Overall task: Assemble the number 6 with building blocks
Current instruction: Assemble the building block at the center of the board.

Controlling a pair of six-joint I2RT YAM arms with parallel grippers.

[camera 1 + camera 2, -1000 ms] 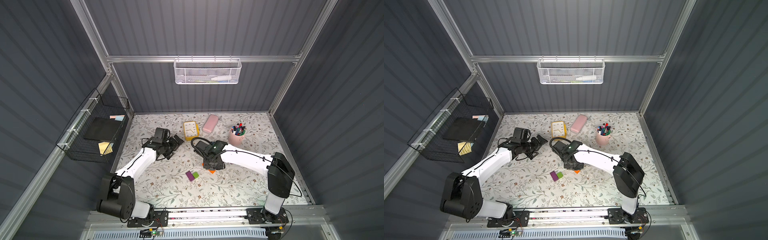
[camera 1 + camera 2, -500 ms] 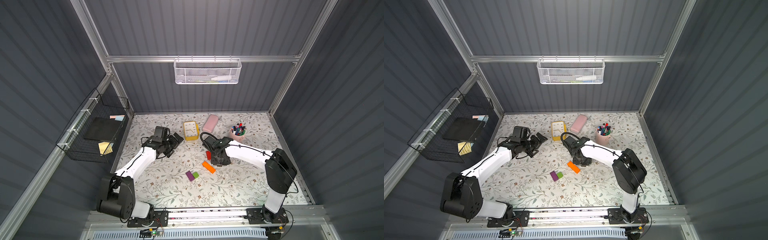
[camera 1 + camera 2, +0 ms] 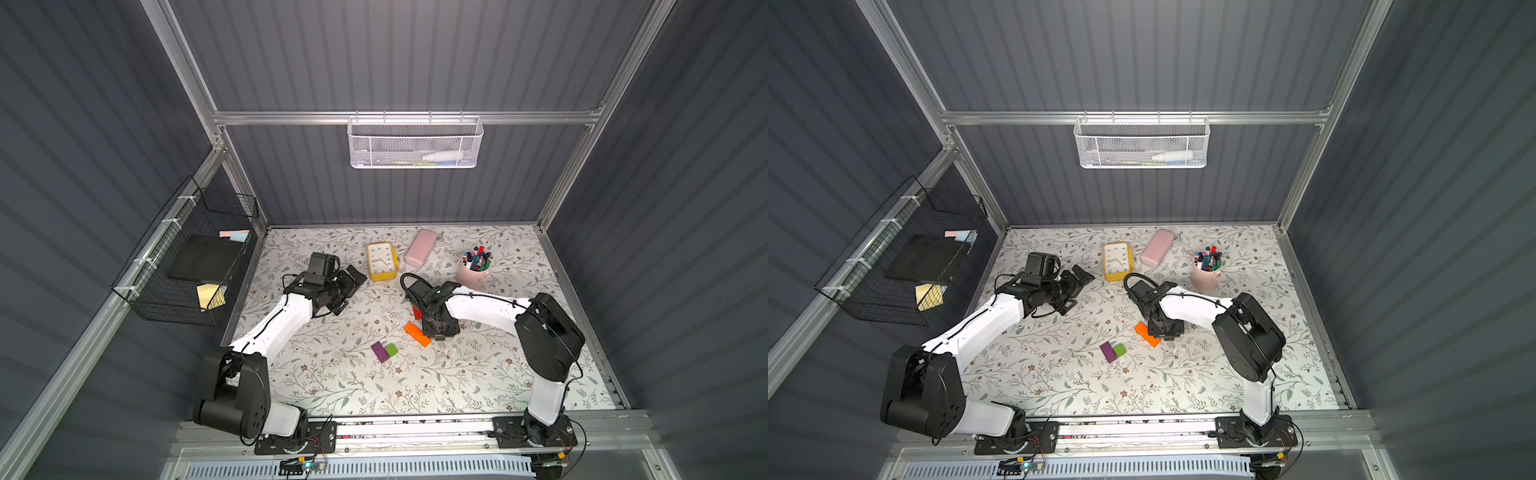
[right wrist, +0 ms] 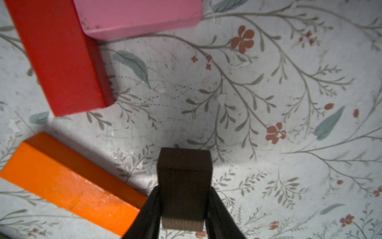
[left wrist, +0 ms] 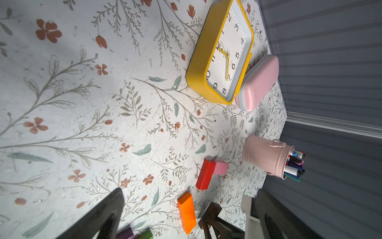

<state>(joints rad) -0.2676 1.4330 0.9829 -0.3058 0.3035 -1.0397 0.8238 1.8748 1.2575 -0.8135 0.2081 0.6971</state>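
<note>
Dark brown block [image 4: 184, 175] ready for placing.
The right fingers [image 4: 147, 215] clench it close to the table [image 4: 268, 82], beside the orange block [image 4: 68, 186]; I'd seat it against the orange block. The left fingers [image 5: 103, 213] gape empty.

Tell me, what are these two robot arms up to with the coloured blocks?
The right gripper is shut on a dark brown block, beside the orange block. A red block and a pink block already meet in a corner nearby. A purple block and a green cube sit together, apart from them. The left gripper is open and empty, near the yellow clock.
</note>
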